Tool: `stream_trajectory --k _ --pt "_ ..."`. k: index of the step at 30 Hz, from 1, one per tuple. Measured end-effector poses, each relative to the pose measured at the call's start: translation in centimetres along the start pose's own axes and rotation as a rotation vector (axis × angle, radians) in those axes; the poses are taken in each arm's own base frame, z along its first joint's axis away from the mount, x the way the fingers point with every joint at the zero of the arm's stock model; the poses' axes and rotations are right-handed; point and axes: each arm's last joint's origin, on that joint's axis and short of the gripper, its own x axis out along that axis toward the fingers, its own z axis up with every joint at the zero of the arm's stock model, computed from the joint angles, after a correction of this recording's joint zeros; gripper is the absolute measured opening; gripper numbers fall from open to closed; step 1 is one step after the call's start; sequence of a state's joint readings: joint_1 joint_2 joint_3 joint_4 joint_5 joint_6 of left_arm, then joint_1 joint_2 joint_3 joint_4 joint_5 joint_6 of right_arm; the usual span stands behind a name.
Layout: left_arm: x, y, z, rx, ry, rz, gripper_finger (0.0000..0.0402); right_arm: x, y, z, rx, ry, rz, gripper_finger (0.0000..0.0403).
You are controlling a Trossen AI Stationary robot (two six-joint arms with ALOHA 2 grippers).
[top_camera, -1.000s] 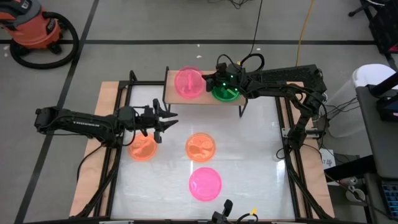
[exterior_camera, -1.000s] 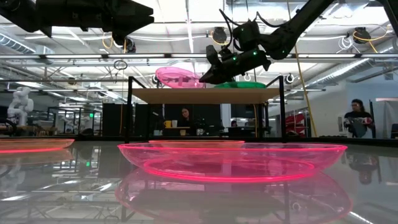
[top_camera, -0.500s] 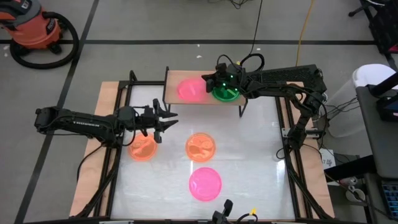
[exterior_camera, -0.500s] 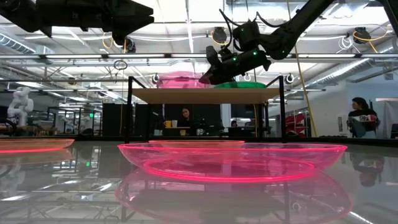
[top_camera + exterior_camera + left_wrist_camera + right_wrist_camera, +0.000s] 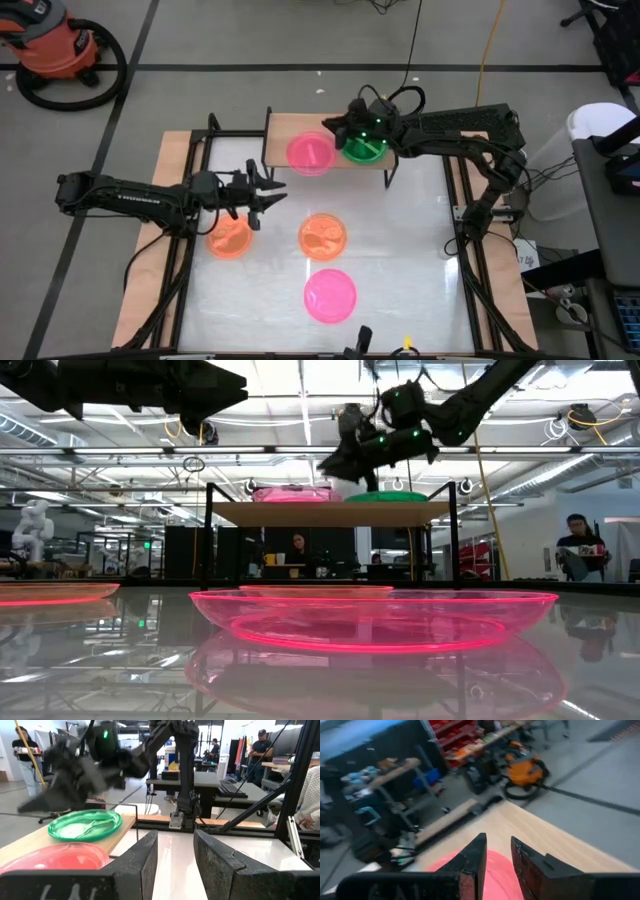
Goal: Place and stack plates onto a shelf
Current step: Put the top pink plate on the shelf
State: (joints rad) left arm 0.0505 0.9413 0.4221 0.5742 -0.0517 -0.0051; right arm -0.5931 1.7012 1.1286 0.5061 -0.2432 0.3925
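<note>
The shelf [image 5: 290,128] stands at the table's 12 o'clock edge, bearing a pink plate [image 5: 310,153] with a green plate [image 5: 362,148] at its 3 o'clock. The right gripper [image 5: 340,127] hovers above both, jaws slightly parted, empty. The left gripper [image 5: 272,193] waits at 9 o'clock, jaws apart, empty, above an orange plate [image 5: 230,240]

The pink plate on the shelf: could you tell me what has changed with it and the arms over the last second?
The pink plate went from tilted to flat on the shelf, beside the green plate. The right gripper let go and lifted. The left gripper and the three plates on the table stayed put.
</note>
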Motion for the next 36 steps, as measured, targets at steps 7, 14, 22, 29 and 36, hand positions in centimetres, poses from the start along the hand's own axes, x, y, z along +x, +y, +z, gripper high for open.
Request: stream_trajectory --k 7,14,22,29,36 --pt "0.0 0.0 -0.4 -0.015 0.037 0.003 0.0131 -2.8 4.2 2.2 -0.172 0.003 0.19 0.0075" --pt "1.4 -0.4 -1.1 -0.006 0.138 0.065 0.0131 -6.2 7.9 2.2 -0.341 -0.024 0.278 0.0075" --pt "6.8 -1.5 -0.3 0.08 0.28 0.049 0.0131 -12.3 10.7 3.5 -0.373 -0.131 0.354 0.0075" --pt "10.4 -1.6 -1.3 0.152 0.355 0.044 0.0131 -16.6 10.3 0.7 -0.379 -0.129 0.384 0.0075" --pt "11.6 -0.1 -2.8 0.169 0.429 0.086 0.0131 -19.3 9.2 -1.9 -0.407 -0.146 0.364 0.007"
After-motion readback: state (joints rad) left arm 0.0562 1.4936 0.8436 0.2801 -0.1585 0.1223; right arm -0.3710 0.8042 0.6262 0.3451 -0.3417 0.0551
